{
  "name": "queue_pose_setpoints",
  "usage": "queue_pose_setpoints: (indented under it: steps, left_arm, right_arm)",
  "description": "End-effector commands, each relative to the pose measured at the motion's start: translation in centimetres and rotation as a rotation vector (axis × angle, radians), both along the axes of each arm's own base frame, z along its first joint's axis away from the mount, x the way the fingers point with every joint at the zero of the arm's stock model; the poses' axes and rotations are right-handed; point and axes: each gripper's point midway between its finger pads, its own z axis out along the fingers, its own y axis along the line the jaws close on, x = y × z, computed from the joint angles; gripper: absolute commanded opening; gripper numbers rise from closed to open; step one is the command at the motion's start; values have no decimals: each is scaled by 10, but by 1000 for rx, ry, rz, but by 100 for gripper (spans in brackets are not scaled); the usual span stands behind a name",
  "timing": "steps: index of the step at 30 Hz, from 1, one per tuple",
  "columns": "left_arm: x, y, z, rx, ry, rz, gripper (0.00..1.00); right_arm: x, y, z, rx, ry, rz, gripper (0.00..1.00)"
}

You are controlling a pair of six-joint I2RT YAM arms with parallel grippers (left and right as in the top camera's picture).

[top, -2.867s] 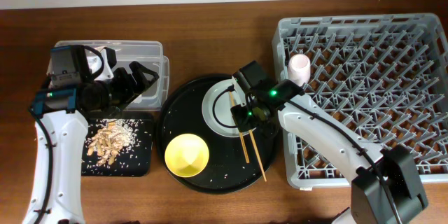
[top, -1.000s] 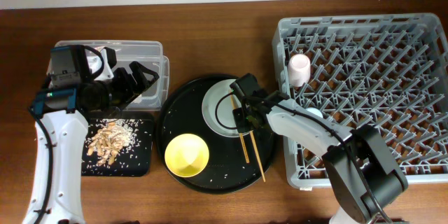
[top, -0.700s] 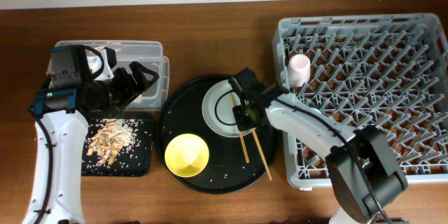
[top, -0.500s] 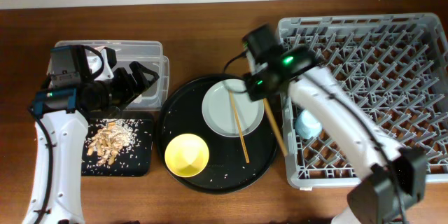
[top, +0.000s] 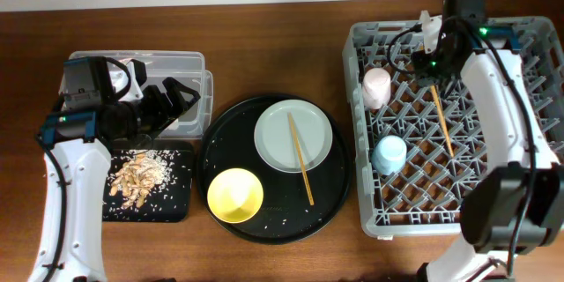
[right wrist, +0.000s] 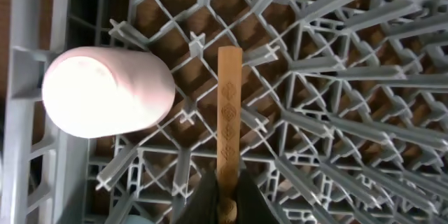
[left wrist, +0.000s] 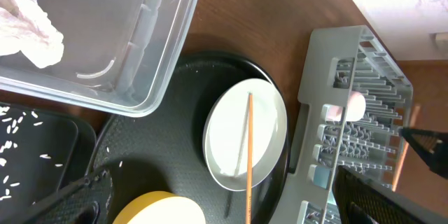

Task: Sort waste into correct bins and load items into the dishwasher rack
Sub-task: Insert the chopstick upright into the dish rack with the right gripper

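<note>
Across the wooden table [top: 264, 18], the right gripper [top: 432, 72], clamped on one thin wooden chopstick [top: 441, 123] just lifted off the pale round plate [top: 273, 137], is holding it over the grey pegged plastic rack [top: 520, 176] at three o'clock, the second chopstick [top: 300, 159] still lying on that plate, while the left gripper [top: 182, 99] is idling, spread wide.

Left gripper [top: 182, 99] hangs at the left, jaws wide; right gripper [top: 432, 70], far right, pinches a chopstick [top: 441, 122].

Matt grey plastic rack [top: 397, 28] at three o'clock; wooden chopstick [right wrist: 229, 105] (smooth, stamped pattern); clear glossy plastic box [top: 198, 63] at ten o'clock.
</note>
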Motion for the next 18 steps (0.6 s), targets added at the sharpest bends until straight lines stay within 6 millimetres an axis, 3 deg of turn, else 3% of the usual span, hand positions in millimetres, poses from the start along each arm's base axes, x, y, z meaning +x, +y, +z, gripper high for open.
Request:
queue_pose_setpoints:
  steps: [1,4,7,9,11,13,15,17,18]
  left_arm:
    - [-1,0,4,4,-16,-7,99]
    - [-1,0,4,4,-16,-7,99]
    - [-1,0,4,4,-16,-6,99]
    - [-1,0,4,4,-16,-7,100]
    - [-1,0,4,4,-16,-7,99]
    - [-1,0,4,4,-16,-7,99]
    - [-1,0,4,4,-16,-7,99]
    - [-1,0,4,4,-16,-6,99]
    - [-1,0,4,4,-16,-6,99]
  right_arm:
    - [7,-1,-21,1,35,8,4]
    - [8,0,-36,25,68,-41,15]
    - [8,1,-49,32,98,-42,17]
    - [9,6,-51,57,98,-33,27]
    - [10,5,-46,56,92,-33,26]
    - [10,6,-26,74,81,-79,27]
    - [6,24,8,183,72,-78,27]
    - [-9,67,45,393,93,5,32]
    - [-20,87,53,463,125,42,36]
